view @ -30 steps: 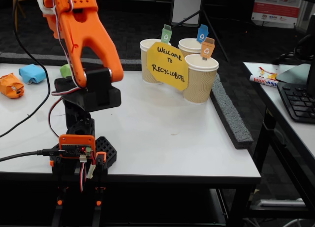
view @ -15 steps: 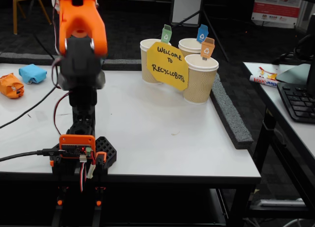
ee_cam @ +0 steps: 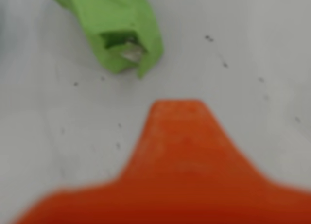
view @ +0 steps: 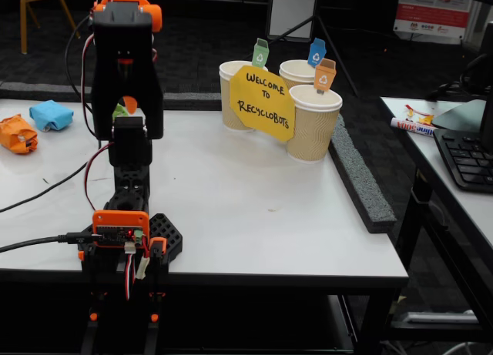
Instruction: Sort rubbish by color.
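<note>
In the wrist view the green wad lies on the white table at the upper left, beyond the blurred orange fingertip that fills the bottom. My gripper is apart from the wad, with nothing between its fingers and only one finger showing. In the fixed view the arm hides most of the gripper, and only a sliver of the green wad peeks out. At the table's left edge lie the light blue wad and the orange wad.
Three paper cups stand at the back right: green-tagged, blue-tagged, orange-tagged, with a yellow sign in front. A grey foam strip lines the right edge. A black cable trails left of the arm's base.
The arm has turned from facing left to facing away from the fixed camera, and its gripper has come down over the green wad. The wads and cups have not moved.
</note>
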`<act>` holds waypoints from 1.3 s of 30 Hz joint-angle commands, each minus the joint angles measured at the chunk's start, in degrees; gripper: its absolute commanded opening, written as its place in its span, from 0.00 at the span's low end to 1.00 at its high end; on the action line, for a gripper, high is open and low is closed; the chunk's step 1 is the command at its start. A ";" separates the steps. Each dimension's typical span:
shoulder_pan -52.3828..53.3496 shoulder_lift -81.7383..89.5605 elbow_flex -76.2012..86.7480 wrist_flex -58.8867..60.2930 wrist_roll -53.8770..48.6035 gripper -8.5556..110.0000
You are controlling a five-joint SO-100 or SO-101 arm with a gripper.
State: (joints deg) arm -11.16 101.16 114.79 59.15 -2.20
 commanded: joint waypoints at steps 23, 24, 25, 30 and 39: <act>-5.54 -28.21 -31.55 -0.53 -1.23 0.30; -5.63 -29.09 -32.26 -0.44 -1.23 0.30; -5.71 -29.88 -32.87 -0.44 -1.23 0.30; -6.42 -32.78 -34.54 -1.05 -1.23 0.28; -6.68 -34.19 -35.33 -4.22 -1.23 0.11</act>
State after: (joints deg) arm -17.14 65.21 85.69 56.60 -2.20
